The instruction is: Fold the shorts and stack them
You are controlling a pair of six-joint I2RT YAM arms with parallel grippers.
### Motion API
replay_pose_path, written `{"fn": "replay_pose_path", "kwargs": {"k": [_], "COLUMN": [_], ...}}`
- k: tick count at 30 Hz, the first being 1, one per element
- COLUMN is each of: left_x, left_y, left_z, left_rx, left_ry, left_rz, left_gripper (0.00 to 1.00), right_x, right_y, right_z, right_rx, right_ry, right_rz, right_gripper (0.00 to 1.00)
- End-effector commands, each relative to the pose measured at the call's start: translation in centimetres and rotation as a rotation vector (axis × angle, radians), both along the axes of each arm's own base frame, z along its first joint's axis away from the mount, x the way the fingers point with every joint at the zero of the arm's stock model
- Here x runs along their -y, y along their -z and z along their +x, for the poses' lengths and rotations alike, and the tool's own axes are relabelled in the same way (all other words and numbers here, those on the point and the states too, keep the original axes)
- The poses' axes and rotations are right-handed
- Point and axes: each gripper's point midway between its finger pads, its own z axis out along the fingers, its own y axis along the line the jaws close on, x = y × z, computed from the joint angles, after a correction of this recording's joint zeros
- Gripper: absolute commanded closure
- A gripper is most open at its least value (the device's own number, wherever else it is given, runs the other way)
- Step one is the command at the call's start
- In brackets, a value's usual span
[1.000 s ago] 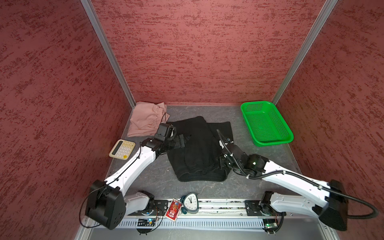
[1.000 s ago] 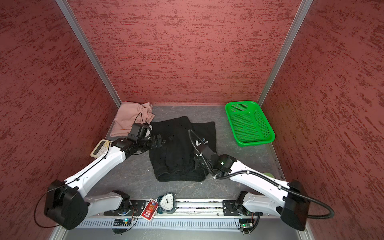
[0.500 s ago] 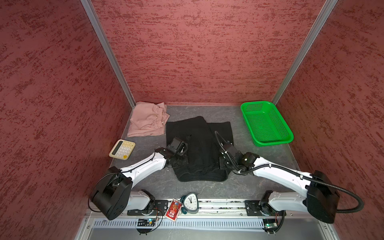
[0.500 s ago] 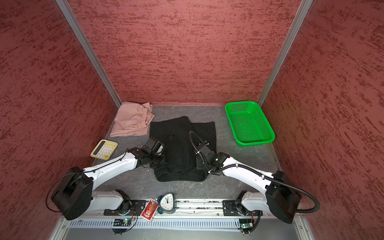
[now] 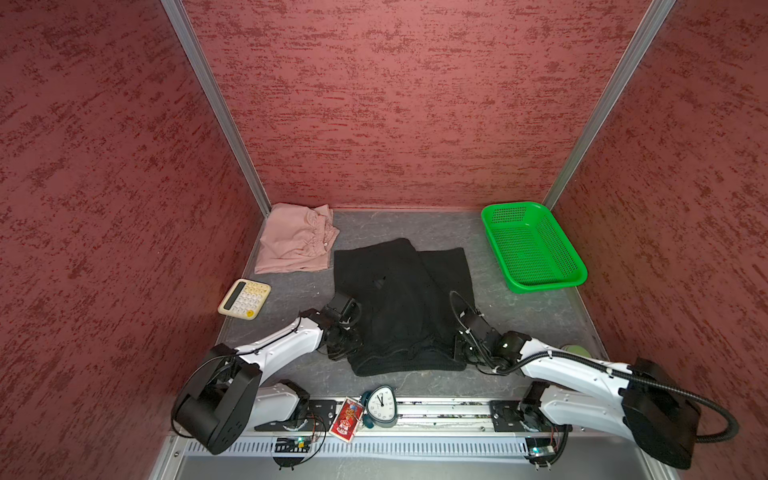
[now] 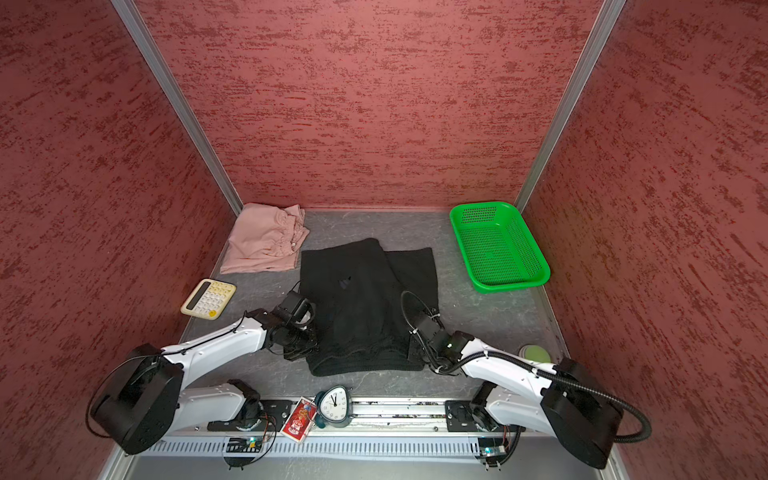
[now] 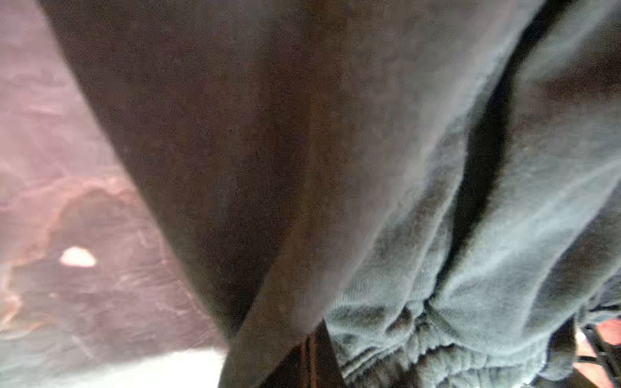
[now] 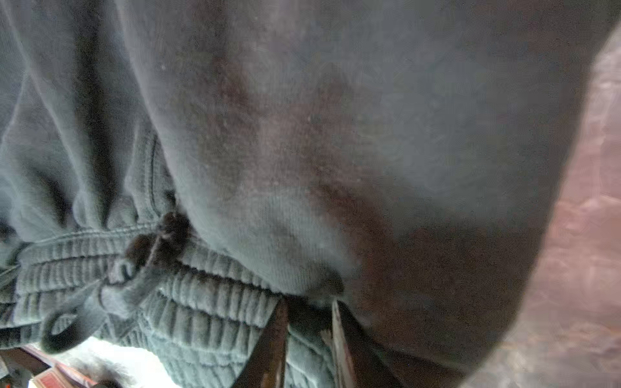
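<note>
The black shorts (image 5: 399,299) lie in the middle of both top views on the grey table (image 5: 415,226). One leg is folded across the other, so a dark panel with a small logo (image 5: 379,282) overlaps a flatter panel toward the right. Their ribbed elastic waistband (image 8: 201,302) runs along the lower edge, bunched and slightly raised, and a looped drawstring (image 8: 100,302) hangs from it in the right wrist view. The left gripper (image 5: 344,352) sits at the waistband's lower-left corner with its jaws fully closed, pinching the black cloth, which drapes up from it in the left wrist view. The right gripper (image 5: 459,353) is at the lower-right corner, its jaws narrowly apart with nothing clamped between them. The pink shorts (image 5: 293,239) lie folded at upper left, their gathered waistband just beside the black pair. A calculator (image 5: 244,299) lies at the left, a green basket (image 5: 536,286) at the upper right, and a clock (image 5: 382,407) at the bottom.
</note>
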Motion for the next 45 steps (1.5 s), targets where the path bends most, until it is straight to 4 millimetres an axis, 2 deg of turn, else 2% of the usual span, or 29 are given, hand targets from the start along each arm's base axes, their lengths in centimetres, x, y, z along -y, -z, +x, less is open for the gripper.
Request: {"fn": "replay_pose_path", "kwargs": {"k": [1,4,5,6,7,8,9,10,12,14,15,16,18,22,26,30,33,36,40,43,45], "left_x": [-2.5,-2.4,-2.2,-1.9,-1.9,-2.0,-2.0,-2.1,-2.5,-2.9,-3.1,-3.4,-4.1,-4.3,-3.5,-3.1,-2.8,-2.0,-0.6,1.2,2.7], "left_y": [1.8,-0.8,-2.2,-3.5,-4.5,-5.6,-6.5,-7.3,-8.5,-9.1,-9.0,-8.8,-8.1,-7.9,-6.6,-4.2,-2.7,-1.7,-1.0,-2.0,-3.2], "left_z": [1.4,4.8,5.8,6.7,7.1,7.7,8.0,8.4,9.0,9.3,9.6,10.1,11.7,15.7,18.6,19.4,20.0,21.2,23.8,26.5,28.4], "left_rx": [0.014,0.119,0.155,0.191,0.211,0.233,0.254,0.271,0.300,0.320,0.337,0.354,0.378,0.434,0.407,0.340,0.317,0.300,0.312,0.377,0.431], "left_ry": [-0.027,-0.004,0.014,0.041,0.054,0.062,0.077,0.079,0.072,0.062,0.057,0.045,0.000,-0.042,-0.017,0.024,0.044,0.066,0.092,0.138,0.190], "left_rz": [0.099,0.095,0.100,0.097,0.103,0.115,0.117,0.120,0.117,0.122,0.127,0.130,0.098,0.062,0.054,0.068,0.061,0.040,-0.005,-0.063,-0.089], "left_gripper": [1.00,1.00,0.95,0.82,0.74,0.72,0.65,0.56,0.30,0.17,0.07,0.01,0.00,0.00,0.06,0.08,0.09,0.09,0.09,0.08,0.06], "right_x": [2.4,1.3,1.0,0.7,0.6,0.3,-0.1,-0.5,-1.3,-2.0,-2.3,-2.6,-3.1,-3.6,-3.1,-2.2,-0.6,1.6,3.7,4.8,4.9], "right_y": [1.0,-3.3,-5.0,-6.8,-8.1,-9.7,-10.9,-11.6,-12.6,-13.7,-14.4,-14.6,-13.9,-9.7,-7.3,-4.5,-2.9,-1.6,-1.1,-2.2,-4.1], "right_z": [-0.5,1.8,2.5,3.1,3.6,4.4,5.3,6.3,9.0,12.1,13.9,15.3,18.2,21.1,22.8,22.5,21.0,18.6,14.7,12.5,11.9], "right_rx": [-0.034,0.088,0.129,0.166,0.198,0.238,0.274,0.301,0.350,0.396,0.433,0.456,0.456,0.385,0.366,0.307,0.270,0.225,0.197,0.218,0.265], "right_ry": [0.041,-0.015,-0.037,-0.057,-0.072,-0.088,-0.106,-0.118,-0.128,-0.135,-0.133,-0.130,-0.129,-0.175,-0.157,-0.120,-0.061,0.006,0.081,0.121,0.106], "right_rz": [-0.092,-0.081,-0.085,-0.085,-0.090,-0.088,-0.081,-0.074,-0.071,-0.077,-0.075,-0.058,-0.001,-0.009,0.030,0.044,0.050,0.046,0.049,0.068,0.077], "right_gripper": [0.64,0.54,0.51,0.47,0.45,0.43,0.39,0.36,0.34,0.32,0.31,0.30,0.30,0.30,0.36,0.37,0.38,0.39,0.41,0.42,0.42]}}
